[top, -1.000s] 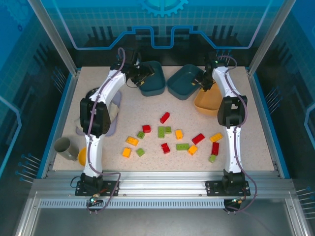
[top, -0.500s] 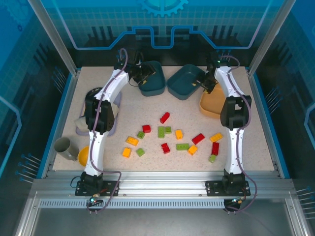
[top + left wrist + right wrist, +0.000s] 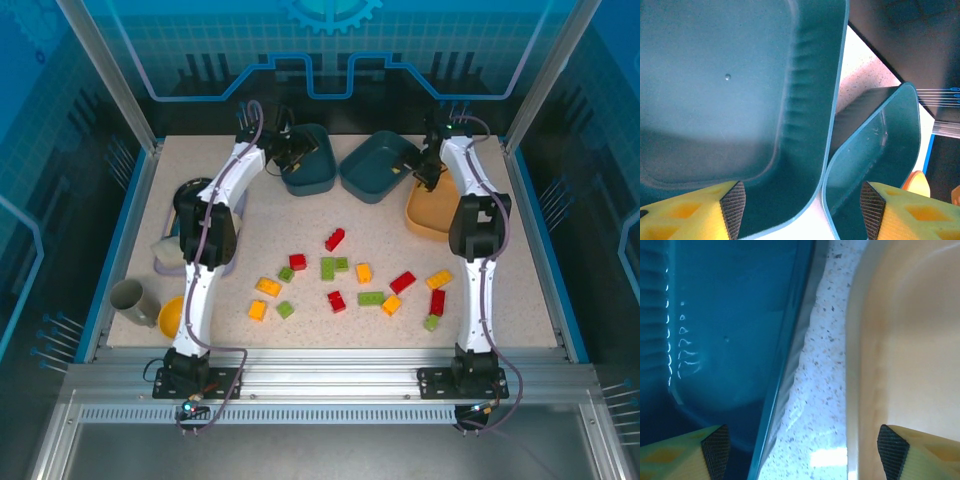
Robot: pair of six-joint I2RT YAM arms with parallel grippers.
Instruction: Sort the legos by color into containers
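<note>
currently both claws are spread, empty, at the far side: left claw (image 3: 802, 210) over the left teal tray (image 3: 315, 175), right claw (image 3: 805, 450) above the gap between right teal tray (image 3: 370, 165) and orange tray (image 3: 425, 215). legos (image 3: 328, 268) lie scattered on the desk (image 3: 290, 220), nearer.

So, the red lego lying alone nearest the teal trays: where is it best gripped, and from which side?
Probably across its two long sides, coming straight down from above. The red lego lies flat on the table, elongated and slanted in the top view, so the grip should turn to match. No other brick touches it, leaving room on both sides.
</note>
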